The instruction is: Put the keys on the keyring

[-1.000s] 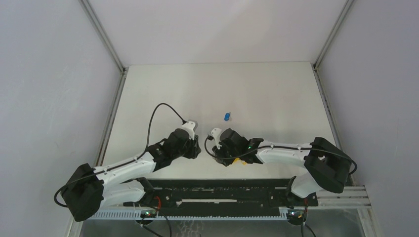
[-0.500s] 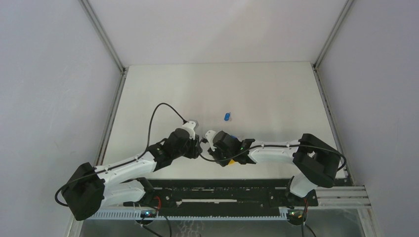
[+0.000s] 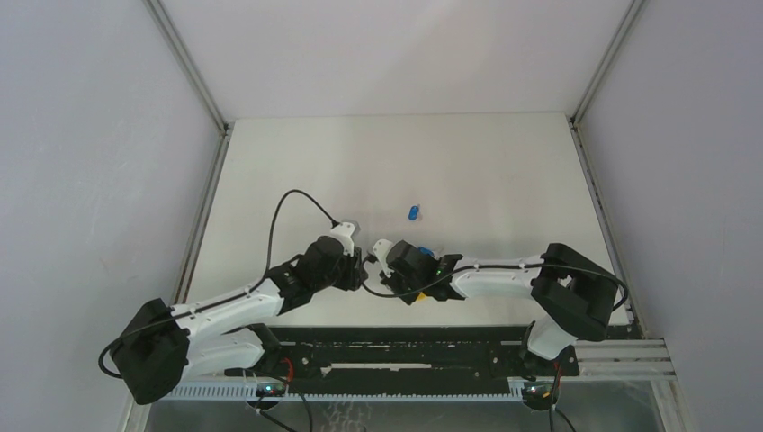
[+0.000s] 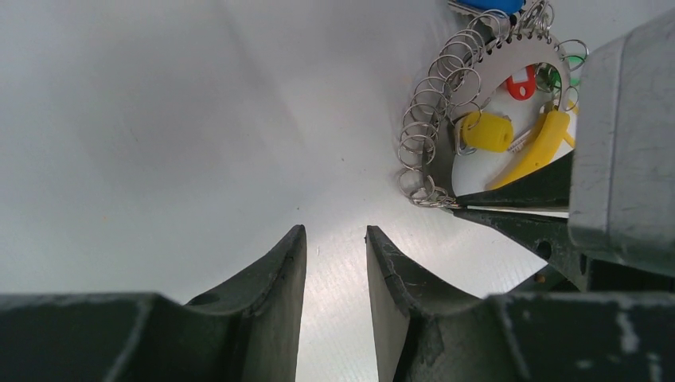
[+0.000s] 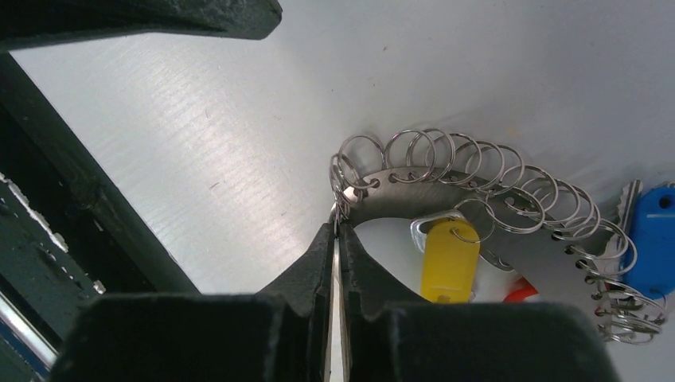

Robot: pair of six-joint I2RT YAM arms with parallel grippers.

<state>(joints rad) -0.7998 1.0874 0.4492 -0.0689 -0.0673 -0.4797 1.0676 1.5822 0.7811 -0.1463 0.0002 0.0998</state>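
Note:
The keyring (image 5: 414,185) is a grey metal arc lined with many small wire rings. My right gripper (image 5: 337,232) is shut on its left end. A yellow key (image 5: 450,256), a blue key (image 5: 653,239) and a red key (image 5: 521,290) hang on it. In the left wrist view the keyring (image 4: 446,103) shows at the upper right with its yellow curved section (image 4: 535,151). My left gripper (image 4: 335,239) is open and empty, low over the table just left of it. In the top view both grippers, left (image 3: 363,271) and right (image 3: 385,274), nearly touch. A loose blue key (image 3: 413,212) lies beyond them.
The white table (image 3: 468,162) is walled by grey panels left, right and back. The black rail (image 3: 396,355) with both arm bases runs along the near edge. A black cable (image 3: 292,202) loops above the left arm.
The right arm has shifted slightly left, shutting its gripper on the keyring. The left arm has barely moved. The loose blue key has stayed put.

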